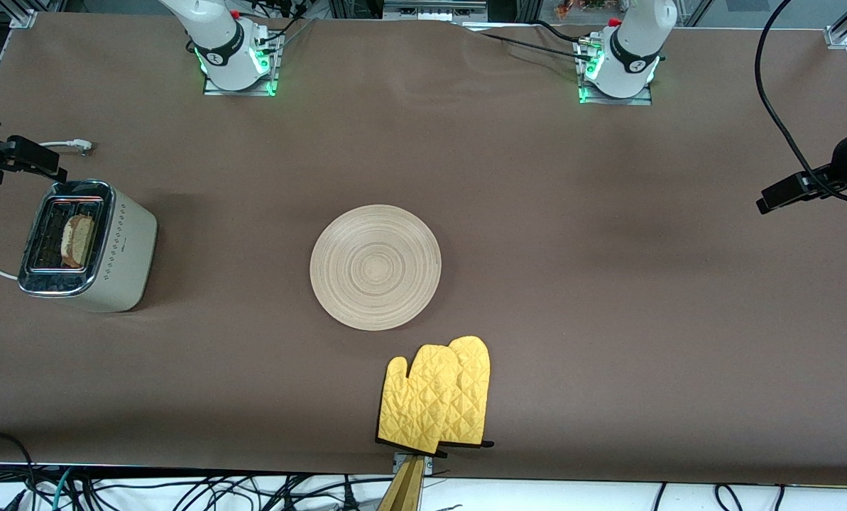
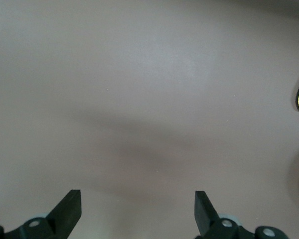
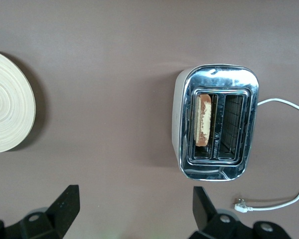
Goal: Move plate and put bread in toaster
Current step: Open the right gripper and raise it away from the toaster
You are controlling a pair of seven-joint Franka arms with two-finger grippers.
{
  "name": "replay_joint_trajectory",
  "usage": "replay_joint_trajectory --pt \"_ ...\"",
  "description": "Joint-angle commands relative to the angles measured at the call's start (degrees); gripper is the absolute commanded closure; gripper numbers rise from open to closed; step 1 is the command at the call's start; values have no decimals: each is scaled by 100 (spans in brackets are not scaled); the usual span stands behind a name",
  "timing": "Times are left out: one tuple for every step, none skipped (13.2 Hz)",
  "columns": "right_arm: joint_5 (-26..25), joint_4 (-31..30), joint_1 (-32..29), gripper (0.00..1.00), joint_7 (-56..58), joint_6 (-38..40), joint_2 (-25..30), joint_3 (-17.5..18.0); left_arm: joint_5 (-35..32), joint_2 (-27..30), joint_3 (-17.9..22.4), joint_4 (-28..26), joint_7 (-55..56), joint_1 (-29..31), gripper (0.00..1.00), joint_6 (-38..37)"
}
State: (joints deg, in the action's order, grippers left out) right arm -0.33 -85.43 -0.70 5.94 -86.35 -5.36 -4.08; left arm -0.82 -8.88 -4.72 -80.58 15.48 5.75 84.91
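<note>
the round pale light-wood plate (image 1: 375,267) with ring grain lies flat near the middle of the brown-covered table (image 1: 608,284). the cream-white toaster (image 1: 89,245) with 2 chrome-rimmed slots stands at the right arm's end of the table, its white cord (image 3: 281,199) trailing beside it. the square slice of speckled brown bread (image 1: 77,240) stands on edge in 1 slot, the one nearer the plate. a pair of yellow quilted oven mitts (image 1: 437,394) lies nearer the front camera than the plate. my right end effector (image 3: 134,211) hangs over bare table close to the toaster, fingers spread and empty. my left end effector (image 2: 138,211) hangs over bare table at the left arm's end, fingers spread, holding nothing.
</note>
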Motion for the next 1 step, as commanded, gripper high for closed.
replay_joint_trajectory --pt "33 -8 -26 0 -102 -14 43 30 73 -79 -11 174 87 -4 0 -80"
